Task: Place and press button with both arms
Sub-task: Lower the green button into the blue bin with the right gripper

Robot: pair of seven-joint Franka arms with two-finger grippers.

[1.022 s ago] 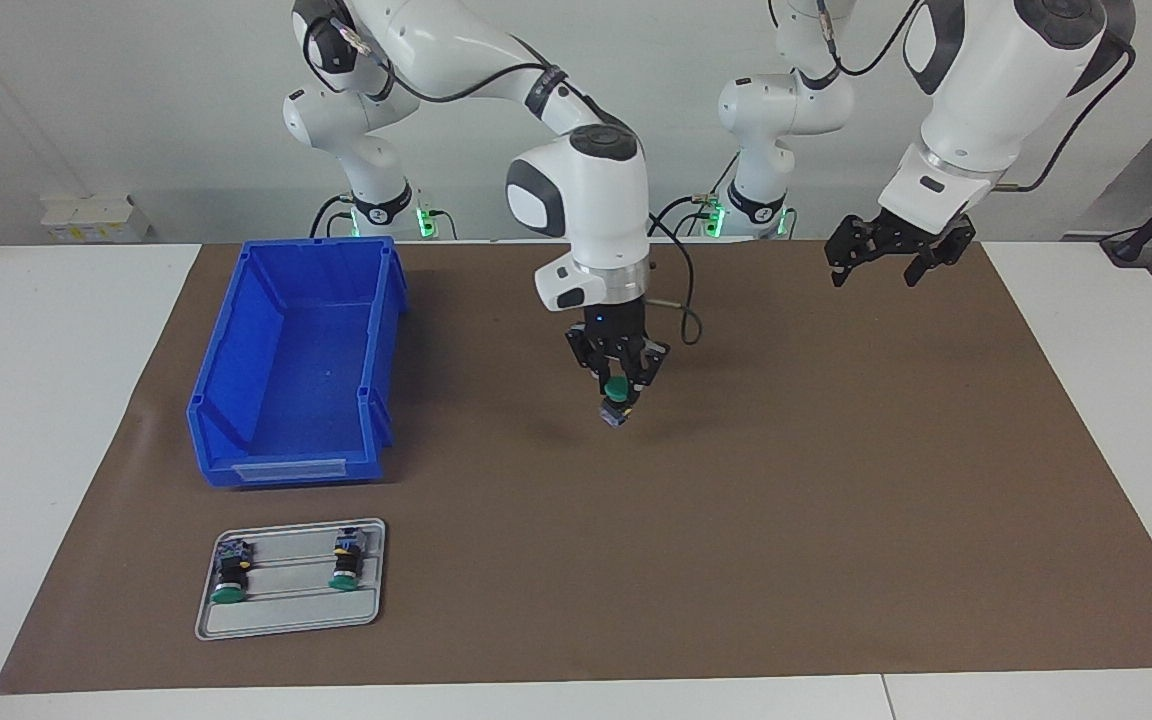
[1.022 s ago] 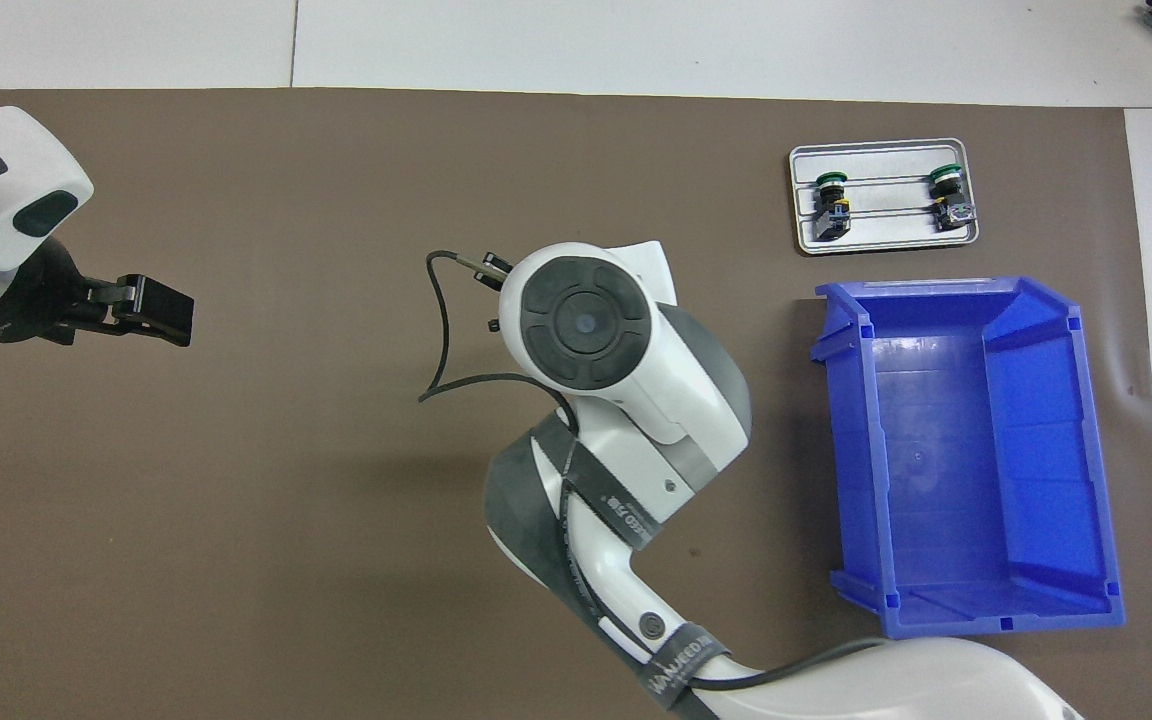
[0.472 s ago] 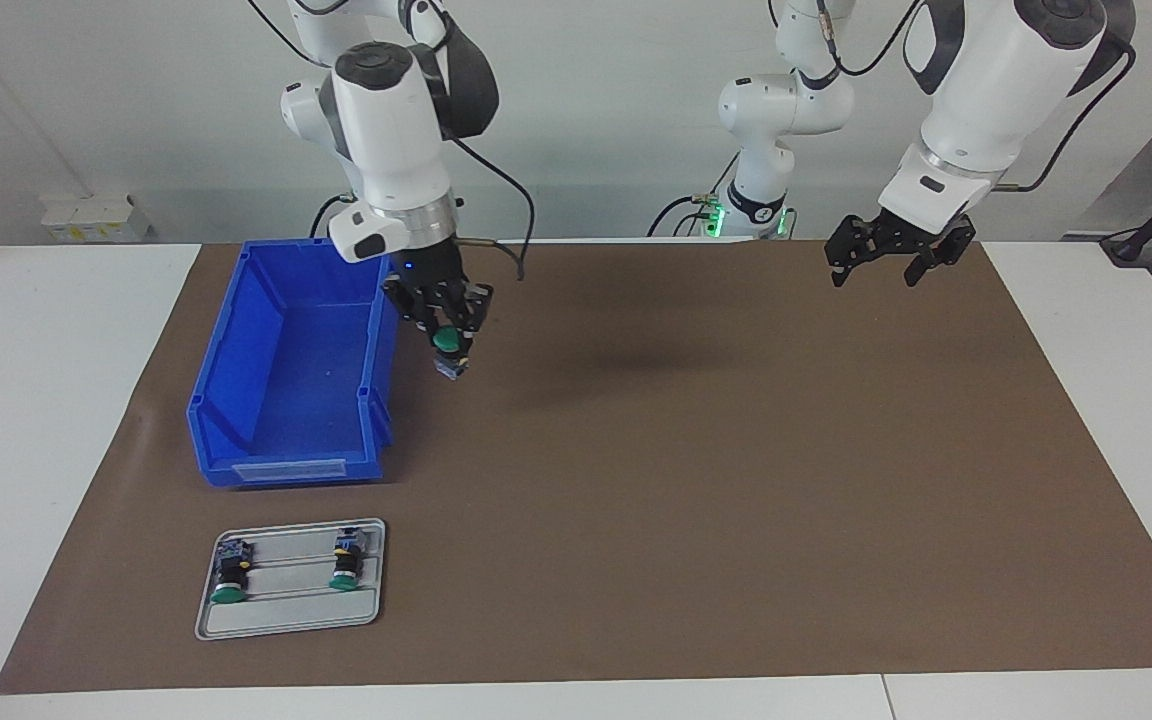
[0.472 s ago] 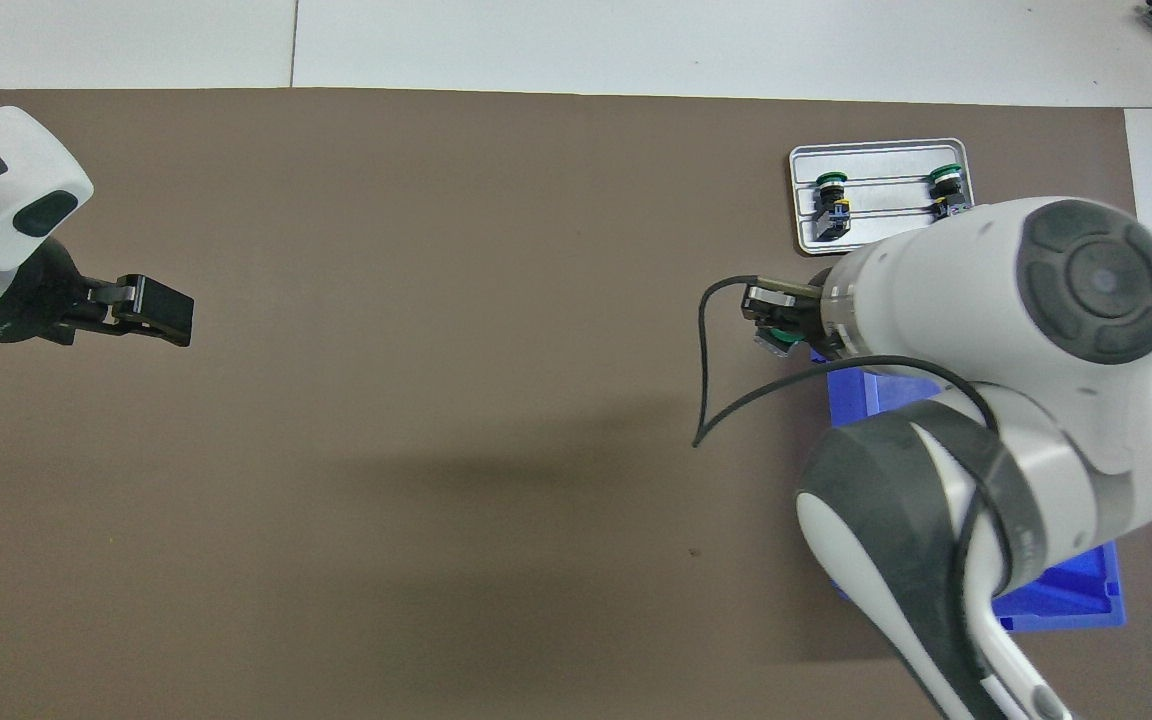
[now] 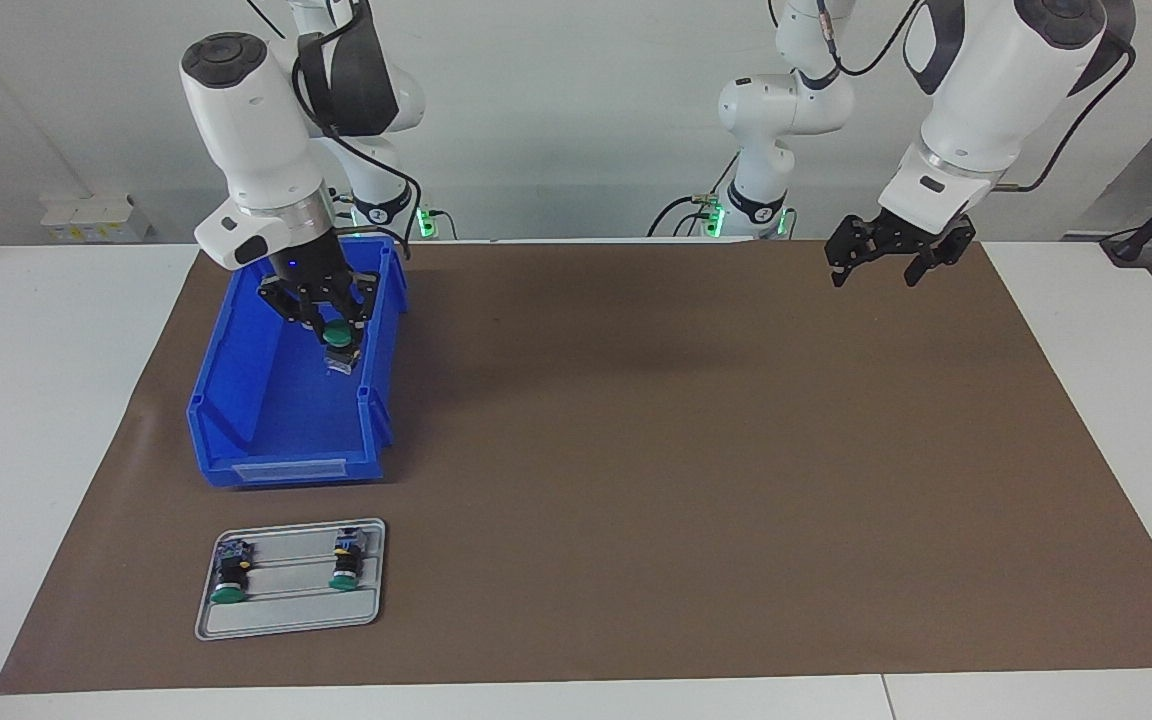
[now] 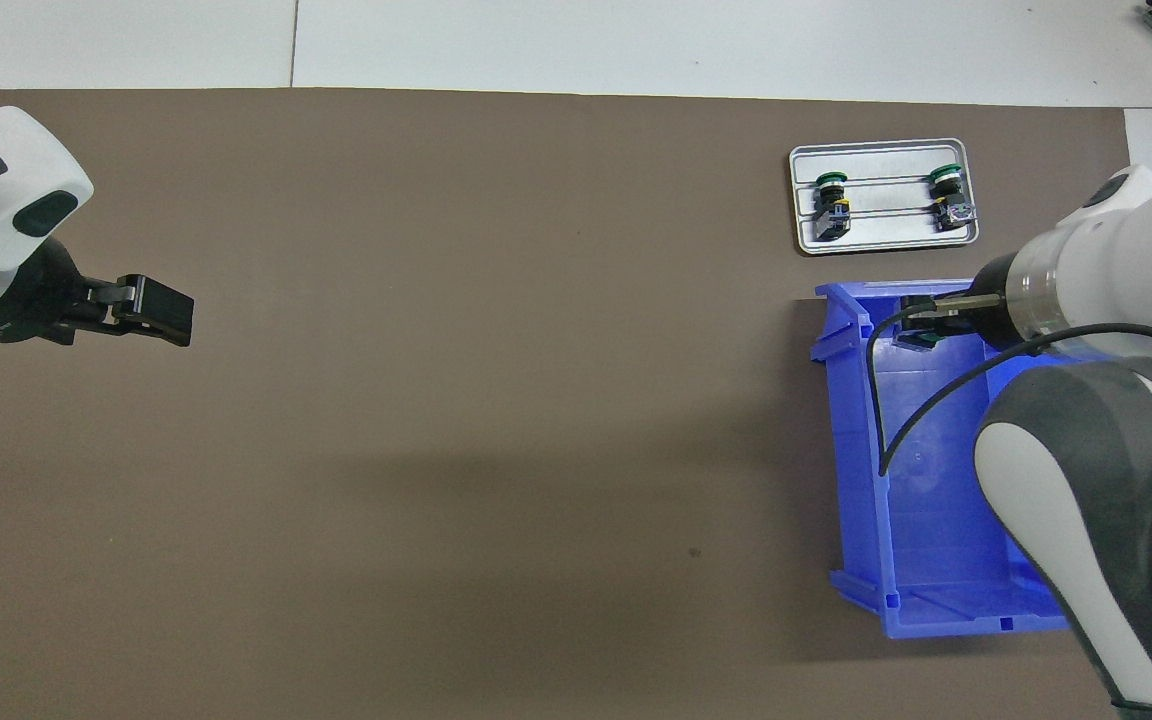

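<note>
The button (image 5: 340,341) hangs green cap up in the fingers of the right gripper (image 5: 334,345), which pinch it over the inside of the blue bin (image 5: 236,400), above the bin's floor and close to the wall that faces the middle of the counter (image 5: 56,450). In the overhead view the button (image 6: 914,338) shows just past the wrist, over the part of the bin farther from the robots. The bin stands on the brown mat (image 5: 686,480) toward the right arm's end of the counter. Farther from the robots than the bin, near the mat's edge, lies a grey tray (image 5: 288,623) carrying two more buttons (image 5: 230,575) (image 5: 345,565) on their sides. The left gripper (image 5: 891,258) waits in the air over the mat toward the left arm's end, its fingers spread and holding nothing.
</note>
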